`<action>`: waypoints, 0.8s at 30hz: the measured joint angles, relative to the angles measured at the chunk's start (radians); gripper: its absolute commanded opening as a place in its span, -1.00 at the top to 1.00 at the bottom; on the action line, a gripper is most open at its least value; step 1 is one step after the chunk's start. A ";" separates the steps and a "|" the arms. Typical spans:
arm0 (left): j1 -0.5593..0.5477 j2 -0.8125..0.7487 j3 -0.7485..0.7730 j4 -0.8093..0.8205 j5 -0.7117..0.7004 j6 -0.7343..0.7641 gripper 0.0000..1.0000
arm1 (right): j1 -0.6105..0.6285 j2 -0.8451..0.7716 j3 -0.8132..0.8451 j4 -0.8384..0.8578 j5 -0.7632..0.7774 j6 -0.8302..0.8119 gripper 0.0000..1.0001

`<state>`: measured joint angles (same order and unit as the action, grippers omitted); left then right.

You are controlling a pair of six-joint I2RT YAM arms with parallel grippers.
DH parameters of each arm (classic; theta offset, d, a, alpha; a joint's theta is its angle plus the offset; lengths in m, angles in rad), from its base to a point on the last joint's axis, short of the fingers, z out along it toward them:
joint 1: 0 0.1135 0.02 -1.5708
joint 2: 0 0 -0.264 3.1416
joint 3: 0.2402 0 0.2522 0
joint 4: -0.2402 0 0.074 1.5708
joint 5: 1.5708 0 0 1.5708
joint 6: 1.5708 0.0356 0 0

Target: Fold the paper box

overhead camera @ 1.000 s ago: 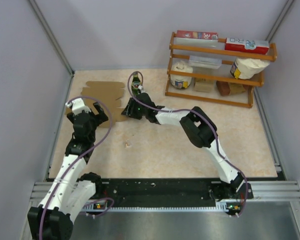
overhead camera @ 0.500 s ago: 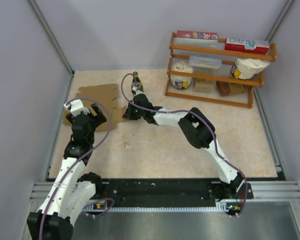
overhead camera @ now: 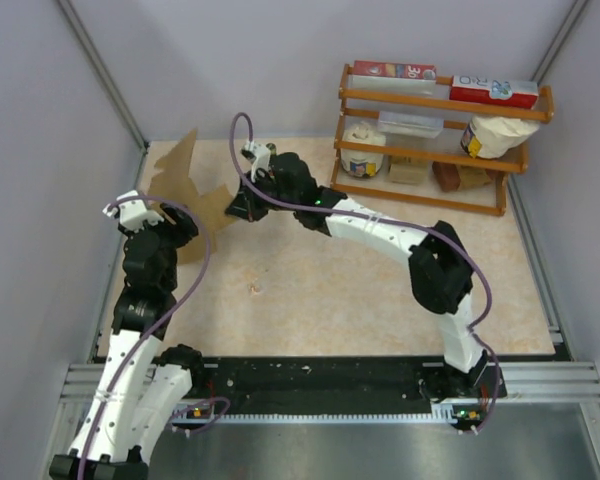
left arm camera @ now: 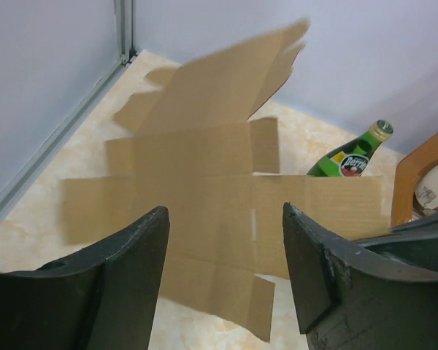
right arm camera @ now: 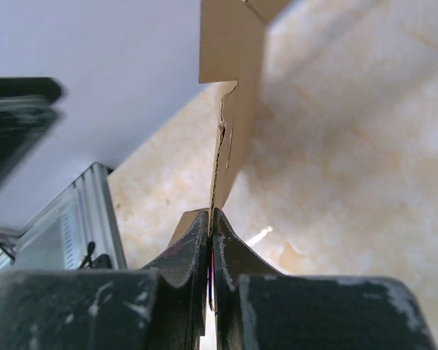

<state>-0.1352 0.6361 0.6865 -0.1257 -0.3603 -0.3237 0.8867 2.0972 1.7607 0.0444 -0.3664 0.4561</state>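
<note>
Pinching the paper box (left arm camera: 197, 153), the right end effector (right arm camera: 210, 216) is closed; left end effector (left arm camera: 225, 211) gapes empty.

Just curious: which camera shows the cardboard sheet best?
Left wrist view: the paper box lies spread out, flaps and creases visible. The top view shows it small, partly raised. The right wrist sees only its edge, pinched by the right fingers.
</note>
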 measured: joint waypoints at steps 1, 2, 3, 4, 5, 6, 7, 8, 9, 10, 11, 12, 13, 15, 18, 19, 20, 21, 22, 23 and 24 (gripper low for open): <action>0.000 -0.005 0.006 -0.004 0.000 0.000 -0.36 | 0.000 -0.032 0.000 -0.007 -0.011 -0.014 1.00; 0.000 -0.012 0.016 -0.012 0.000 0.000 -0.36 | 0.000 -0.061 0.000 -0.015 -0.022 -0.029 1.00; 0.000 -0.019 0.026 -0.018 0.000 0.000 -0.36 | 0.000 -0.093 0.000 -0.029 -0.032 -0.046 1.00; 0.000 -0.025 0.034 -0.022 0.000 0.000 -0.37 | 0.000 -0.123 0.000 -0.044 -0.040 -0.063 1.00; 0.000 -0.032 0.045 -0.026 0.000 0.000 -0.37 | 0.000 -0.146 0.000 -0.057 -0.046 -0.077 1.00; 0.000 -0.040 0.056 -0.031 0.000 0.000 -0.38 | 0.000 -0.173 0.000 -0.078 -0.051 -0.095 1.00; 0.000 -0.048 0.069 -0.036 0.000 -0.001 -0.39 | 0.000 -0.197 0.000 -0.100 -0.056 -0.113 1.00; 0.000 -0.058 0.082 -0.039 0.000 -0.004 -0.39 | 0.000 -0.224 0.000 -0.128 -0.061 -0.133 1.00; 0.000 -0.066 0.095 -0.041 0.000 -0.006 -0.40 | 0.000 -0.247 -0.002 -0.152 -0.064 -0.150 1.00; 0.000 -0.075 0.105 -0.043 0.000 -0.010 -0.40 | 0.000 -0.271 -0.003 -0.180 -0.066 -0.170 1.00; 0.000 -0.086 0.117 -0.048 0.000 -0.015 -0.41 | 0.000 -0.296 -0.008 -0.209 -0.066 -0.188 1.00; 0.000 -0.095 0.127 -0.050 0.000 -0.018 -0.41 | 0.000 -0.317 -0.014 -0.231 -0.064 -0.203 1.00; 0.000 -0.107 0.140 -0.053 0.002 -0.021 -0.41 | 0.000 -0.343 -0.023 -0.262 -0.058 -0.220 1.00; 0.000 -0.124 0.164 -0.055 0.005 -0.027 -0.41 | 0.000 -0.400 -0.042 -0.329 -0.036 -0.251 1.00; 0.000 -0.141 0.199 -0.055 0.017 -0.039 -0.42 | 0.000 -0.491 -0.073 -0.415 0.016 -0.287 1.00; 0.000 -0.144 0.212 -0.055 0.027 -0.042 -0.42 | -0.001 -0.527 -0.081 -0.449 0.036 -0.300 1.00; 0.000 -0.145 0.224 -0.055 0.037 -0.043 -0.42 | -0.002 -0.555 -0.085 -0.478 0.053 -0.308 1.00; 0.000 -0.145 0.236 -0.055 0.050 -0.045 -0.42 | -0.006 -0.591 -0.085 -0.518 0.076 -0.317 1.00; 0.000 -0.145 0.246 -0.055 0.063 -0.045 -0.42 | -0.010 -0.626 -0.085 -0.556 0.097 -0.326 1.00; 0.000 -0.145 0.255 -0.055 0.080 -0.045 -0.43 | -0.016 -0.662 -0.084 -0.597 0.117 -0.333 1.00; 0.000 -0.145 0.263 -0.055 0.097 -0.045 -0.43 | -0.022 -0.690 -0.081 -0.638 0.131 -0.340 1.00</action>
<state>-0.1352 0.4911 0.9493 -0.1810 -0.2638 -0.3687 0.8646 1.4067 1.6798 -0.5934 -0.2352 0.1165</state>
